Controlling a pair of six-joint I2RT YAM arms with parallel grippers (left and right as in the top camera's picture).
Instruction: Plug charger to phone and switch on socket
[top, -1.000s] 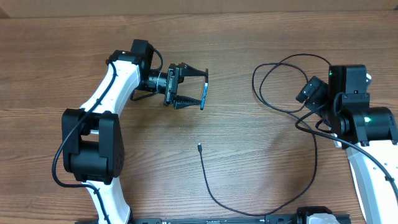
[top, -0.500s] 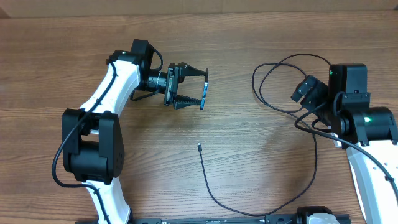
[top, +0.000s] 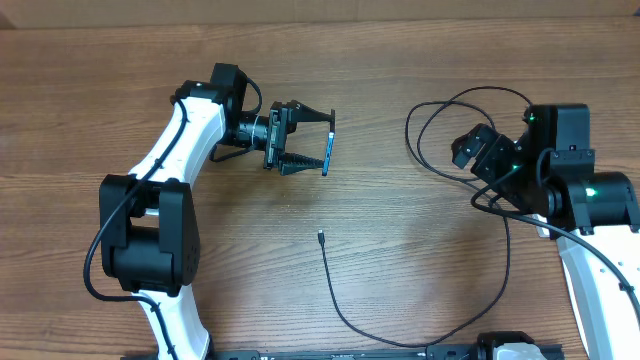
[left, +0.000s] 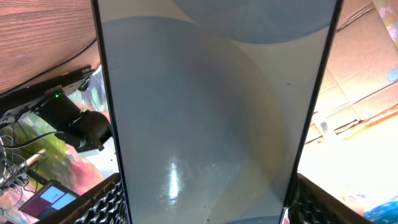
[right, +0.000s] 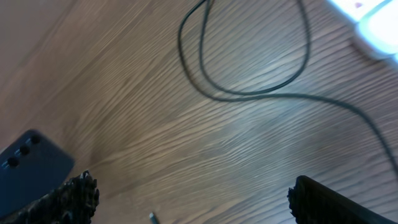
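Observation:
My left gripper (top: 305, 141) is shut on the phone (top: 328, 151) and holds it on edge above the table; in the left wrist view the phone's pale screen (left: 211, 112) fills the space between the fingers (left: 205, 214). The charger, a thin black cable (top: 345, 318), lies on the table with its connector (top: 320, 237) below the phone and loose loops (top: 440, 125) at the right. My right gripper (top: 468, 148) is open and empty above those loops. The right wrist view shows its fingers (right: 199, 211) apart, the cable (right: 249, 93), the connector tip (right: 151, 216) and a corner of the white socket (right: 373, 22).
The wooden table (top: 420, 250) carries only the cable in its middle. In the overhead view the right arm (top: 585, 195) covers the socket. The dark back of the phone (right: 31, 165) shows at the left of the right wrist view.
My right gripper has swung to the left, out over the cable loops. The left gripper and the phone have not moved.

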